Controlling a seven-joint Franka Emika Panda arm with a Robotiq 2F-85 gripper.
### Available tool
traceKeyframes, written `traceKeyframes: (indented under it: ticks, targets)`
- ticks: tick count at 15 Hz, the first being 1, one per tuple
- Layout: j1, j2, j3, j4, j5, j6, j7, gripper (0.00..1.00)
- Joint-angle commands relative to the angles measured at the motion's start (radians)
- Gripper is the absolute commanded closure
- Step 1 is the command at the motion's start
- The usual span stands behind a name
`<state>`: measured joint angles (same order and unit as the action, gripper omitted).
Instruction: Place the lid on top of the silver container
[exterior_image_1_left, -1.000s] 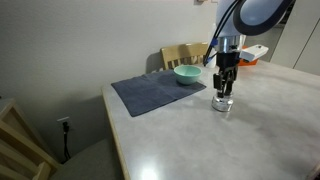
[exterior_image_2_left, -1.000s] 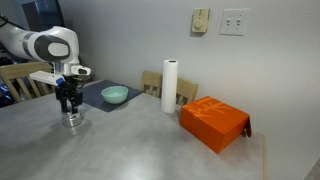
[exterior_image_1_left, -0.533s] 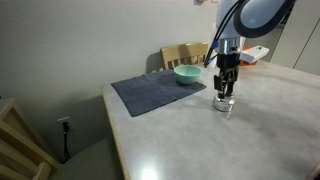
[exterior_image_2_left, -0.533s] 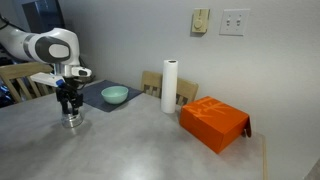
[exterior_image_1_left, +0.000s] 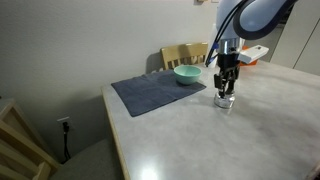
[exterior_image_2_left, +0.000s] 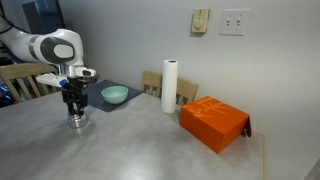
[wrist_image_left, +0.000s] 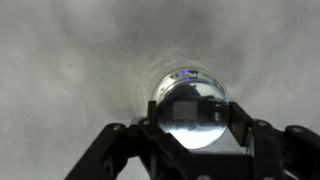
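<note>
Hanging the pincer (exterior_image_1_left: 226, 92) straight over the silver container (exterior_image_1_left: 222, 103), the latter standing on the bare bench (exterior_image_1_left: 190, 140), near the teal bowl (exterior_image_1_left: 186, 74) and just off the dark cloth (exterior_image_1_left: 150, 93). Seeing in the wrist view a round shiny face, probably the lid (wrist_image_left: 192, 108), lying between the two fingers (wrist_image_left: 122, 148) at the container's mouth. Not being able to tell a firm grip on the lid's rim from fingers merely standing beside it. Judging this as the release step, and so advising: holding the lid level and centred on the mouth, checking that it rests all around, opening only then, rising straight up, avoiding any dragging of the lid or tipping of the light pot.
</note>
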<state>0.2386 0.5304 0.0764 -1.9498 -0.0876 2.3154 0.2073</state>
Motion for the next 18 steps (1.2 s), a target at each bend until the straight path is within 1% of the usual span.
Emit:
traceKeyframes:
  ticks: [1, 2, 3, 10, 14, 18]
  targets:
    - [0.031, 0.047, -0.031, 0.009, -0.049, 0.027, 0.067, 0.06]
    - [0.039, 0.049, -0.036, 0.003, -0.066, 0.03, 0.089, 0.02]
    - [0.051, 0.045, -0.042, -0.007, -0.082, 0.036, 0.116, 0.0]
    - [0.143, -0.01, -0.089, -0.083, -0.188, 0.094, 0.311, 0.0]
    - [0.199, -0.07, -0.126, -0.13, -0.283, 0.114, 0.442, 0.0]
    - [0.219, -0.149, -0.119, -0.19, -0.383, 0.108, 0.575, 0.0]
